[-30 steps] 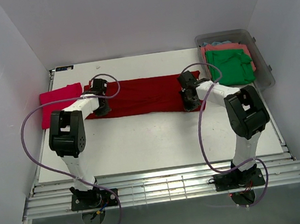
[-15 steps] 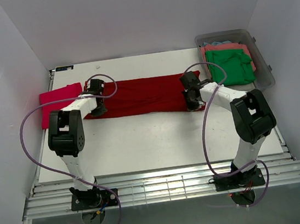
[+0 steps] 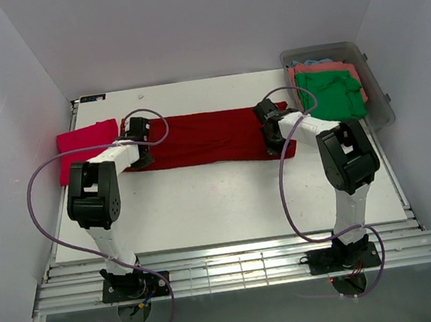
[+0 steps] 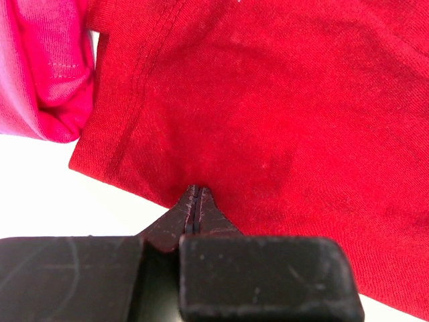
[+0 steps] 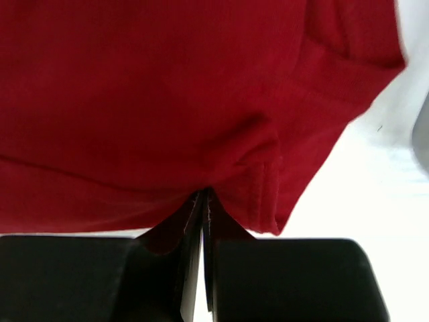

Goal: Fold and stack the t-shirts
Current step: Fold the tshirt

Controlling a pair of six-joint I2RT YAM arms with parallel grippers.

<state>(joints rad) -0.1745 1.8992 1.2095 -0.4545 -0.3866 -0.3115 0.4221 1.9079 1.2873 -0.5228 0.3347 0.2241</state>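
A dark red t-shirt (image 3: 204, 137) lies as a long flat strip across the far half of the table. My left gripper (image 3: 138, 162) points down at its near edge by the left end, jaws shut on the hem (image 4: 194, 191). My right gripper (image 3: 277, 150) is shut on the near edge by the right end (image 5: 203, 194), where the cloth puckers. The dark red cloth fills both wrist views (image 4: 281, 100) (image 5: 134, 100). A folded pinkish-red t-shirt (image 3: 82, 147) lies just left of it and shows in the left wrist view (image 4: 47, 67). A green t-shirt (image 3: 330, 94) lies on a coral one (image 3: 294, 79).
A clear grey plastic tub (image 3: 378, 100) at the far right holds the green and coral shirts. White walls close in the table on the left, back and right. Purple cables loop from both arms over the near table (image 3: 206, 210).
Both grippers have shifted a little outward along the near edge, left to the left and right to the right. The dark red shirt's right end has stretched slightly rightward.
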